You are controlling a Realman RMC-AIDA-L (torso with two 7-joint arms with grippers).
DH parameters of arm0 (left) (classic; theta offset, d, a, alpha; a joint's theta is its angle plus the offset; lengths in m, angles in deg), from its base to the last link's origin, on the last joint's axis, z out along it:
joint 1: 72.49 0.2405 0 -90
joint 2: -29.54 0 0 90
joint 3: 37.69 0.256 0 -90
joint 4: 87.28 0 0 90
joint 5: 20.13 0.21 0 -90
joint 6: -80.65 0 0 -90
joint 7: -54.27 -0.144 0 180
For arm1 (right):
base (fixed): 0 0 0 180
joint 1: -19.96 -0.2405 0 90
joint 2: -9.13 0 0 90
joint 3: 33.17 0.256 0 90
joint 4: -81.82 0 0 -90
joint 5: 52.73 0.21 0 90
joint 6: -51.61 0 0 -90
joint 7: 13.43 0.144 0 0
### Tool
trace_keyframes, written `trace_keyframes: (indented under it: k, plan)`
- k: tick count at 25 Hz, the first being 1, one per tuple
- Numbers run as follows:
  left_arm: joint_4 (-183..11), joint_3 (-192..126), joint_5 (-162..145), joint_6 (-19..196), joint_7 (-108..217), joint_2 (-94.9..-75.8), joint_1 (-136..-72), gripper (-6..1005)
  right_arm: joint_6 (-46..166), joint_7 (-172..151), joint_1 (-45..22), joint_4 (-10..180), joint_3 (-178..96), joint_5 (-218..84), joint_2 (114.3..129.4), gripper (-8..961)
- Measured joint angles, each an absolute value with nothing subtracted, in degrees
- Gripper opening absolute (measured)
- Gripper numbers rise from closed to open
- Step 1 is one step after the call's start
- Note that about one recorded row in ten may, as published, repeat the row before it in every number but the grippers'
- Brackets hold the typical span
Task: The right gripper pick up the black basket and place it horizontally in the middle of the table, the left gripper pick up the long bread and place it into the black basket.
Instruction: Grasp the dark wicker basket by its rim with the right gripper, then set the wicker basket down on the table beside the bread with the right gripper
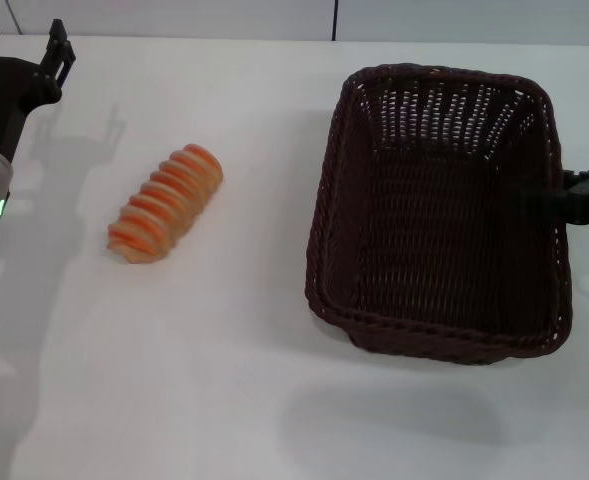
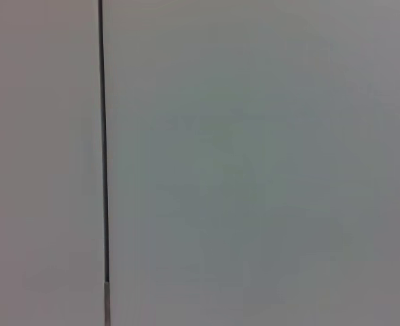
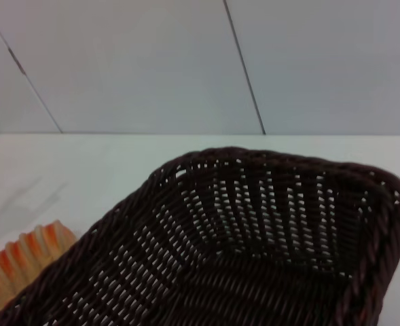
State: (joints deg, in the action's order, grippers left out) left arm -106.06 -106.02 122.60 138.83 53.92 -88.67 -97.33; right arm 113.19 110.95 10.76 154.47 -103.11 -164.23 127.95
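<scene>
The black basket (image 1: 439,205) stands on the right side of the table (image 1: 174,380), with a shadow on the tabletop in front of it. My right gripper (image 1: 586,196) shows as a dark bar at the basket's right rim and is open there. The basket's inside shows in the lower half of the right wrist view (image 3: 254,258). The long bread (image 1: 166,203) lies on the table left of the middle, and its end shows in the right wrist view (image 3: 16,265). My left gripper (image 1: 21,42) is open and empty at the far left, behind the bread.
The table's far edge meets a pale panelled wall (image 3: 152,61). The left wrist view shows only that wall with a dark seam (image 2: 103,136). Bare white tabletop lies between the bread and the basket.
</scene>
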Motion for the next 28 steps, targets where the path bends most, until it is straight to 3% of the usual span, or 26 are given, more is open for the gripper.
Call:
trace_keyframes:
  k: [8, 13, 18, 28]
  plan:
    - [-106.0, -106.2, 122.6, 138.9, 53.9, -88.58, -97.2, 776, 111.9, 108.4, 10.2, 155.0, -105.9, -165.5, 128.2, 767]
    - [-105.4, -106.2, 122.6, 138.8, 53.9, -88.58, -97.3, 775, 112.5, 108.3, 9.5, 154.5, -106.0, -165.5, 127.97, 542]
    - [-105.3, -106.2, 122.4, 138.9, 53.9, -88.64, -97.4, 775, 117.9, 107.3, 10.4, 159.0, -105.4, -166.2, 127.76, 380]
    - [-105.3, -106.2, 122.2, 138.8, 53.9, -88.76, -97.8, 774, 135.8, 99.2, 5.1, 164.4, -100.0, -166.5, 126.81, 304]
